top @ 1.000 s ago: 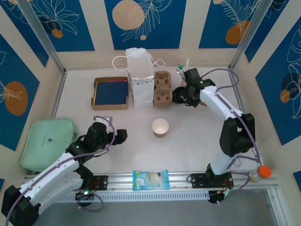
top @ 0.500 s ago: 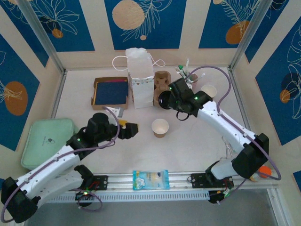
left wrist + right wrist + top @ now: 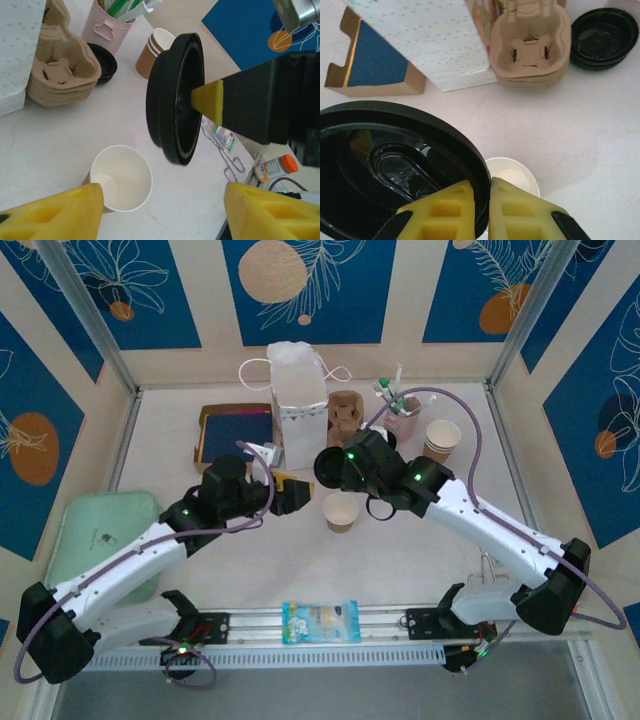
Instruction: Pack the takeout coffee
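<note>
Pinching lid [image 3: 395,150] at rim, right end effector [image 3: 481,187] hangs near cup [image 3: 517,175].

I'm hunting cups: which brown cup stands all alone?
The paper cup mid-table; the other brown cups sit nested in a stack beside the pink cup.

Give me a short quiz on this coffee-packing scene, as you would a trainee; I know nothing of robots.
1. True or false: the paper cup already has a lid on it.
2. The right hand is: A open and empty; B shut on the black lid; C shut on the paper cup.
3. Fill in: the stack of pulp cup carriers stands beside the white paper ____.
Key: 1 false; 2 B; 3 bag.
</note>
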{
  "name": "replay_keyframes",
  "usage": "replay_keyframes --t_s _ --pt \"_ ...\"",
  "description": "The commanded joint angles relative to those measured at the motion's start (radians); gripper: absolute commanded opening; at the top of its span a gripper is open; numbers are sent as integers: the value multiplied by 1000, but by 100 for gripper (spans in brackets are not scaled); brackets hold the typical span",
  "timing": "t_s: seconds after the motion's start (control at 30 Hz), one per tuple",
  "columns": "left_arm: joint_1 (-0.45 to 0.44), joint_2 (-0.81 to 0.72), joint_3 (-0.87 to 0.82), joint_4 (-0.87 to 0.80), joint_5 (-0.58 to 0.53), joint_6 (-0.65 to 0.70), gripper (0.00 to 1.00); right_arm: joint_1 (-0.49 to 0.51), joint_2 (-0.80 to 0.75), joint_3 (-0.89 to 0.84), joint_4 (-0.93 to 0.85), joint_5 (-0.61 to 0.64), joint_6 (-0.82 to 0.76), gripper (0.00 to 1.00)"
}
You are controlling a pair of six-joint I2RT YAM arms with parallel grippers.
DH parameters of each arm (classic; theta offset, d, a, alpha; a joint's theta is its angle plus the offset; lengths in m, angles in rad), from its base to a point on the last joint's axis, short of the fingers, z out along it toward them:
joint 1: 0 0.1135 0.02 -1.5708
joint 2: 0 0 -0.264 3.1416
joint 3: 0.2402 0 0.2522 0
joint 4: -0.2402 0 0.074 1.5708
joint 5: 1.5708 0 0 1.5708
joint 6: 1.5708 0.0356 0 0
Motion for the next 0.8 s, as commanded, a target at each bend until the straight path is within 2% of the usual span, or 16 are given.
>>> replay_keyframes --t_s 0.0,0.77 --pt "-11 16 53 35 28 21 61 24 -23 -18 28 24 -21 11" --pt "-25 67 89 34 15 39 28 74 -49 -40 52 32 -14 10"
